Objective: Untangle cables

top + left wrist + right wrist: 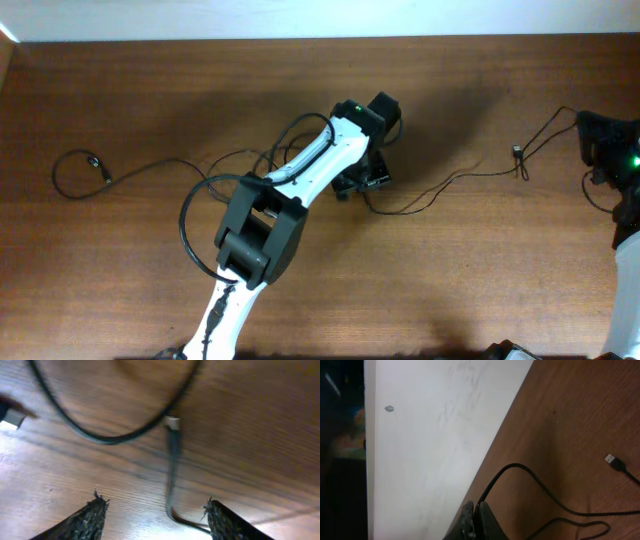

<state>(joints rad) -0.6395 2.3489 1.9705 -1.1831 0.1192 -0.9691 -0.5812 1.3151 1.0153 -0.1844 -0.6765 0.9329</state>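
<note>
**Left jaws spread over a plug, right jaws pinched on a cord**

The thin black cables [430,195] lie strung across the wooden table [120,90]. One strand curls into a loop at the far left. The rest bunch under the left arm in the middle, then trail off right towards the other arm.

The left gripper [157,505] hangs low over the table at the centre. Its jaws stand spread, partly open, with the two dark fingertips [92,512] well apart and closed on nothing. One cord runs up between them without touching either finger that I can see. It ends in a small metallic plug [172,423] just ahead of the tips. A second cord sweeps in a wide arc across the wood beyond that plug. Another plug end [12,417] shows, blurred, at the left edge of the wrist view.

The right gripper [476,512] sits at the table's far right edge, close to the white wall [430,435]. Its jaws are pressed together and pinch a cord, which rises out of the fingertips, arches over and drops back to the wood. A free flat connector [615,462] lies on the table off to the side, well apart from the fingers. More slack cord curves along the table near the gripper.
</note>
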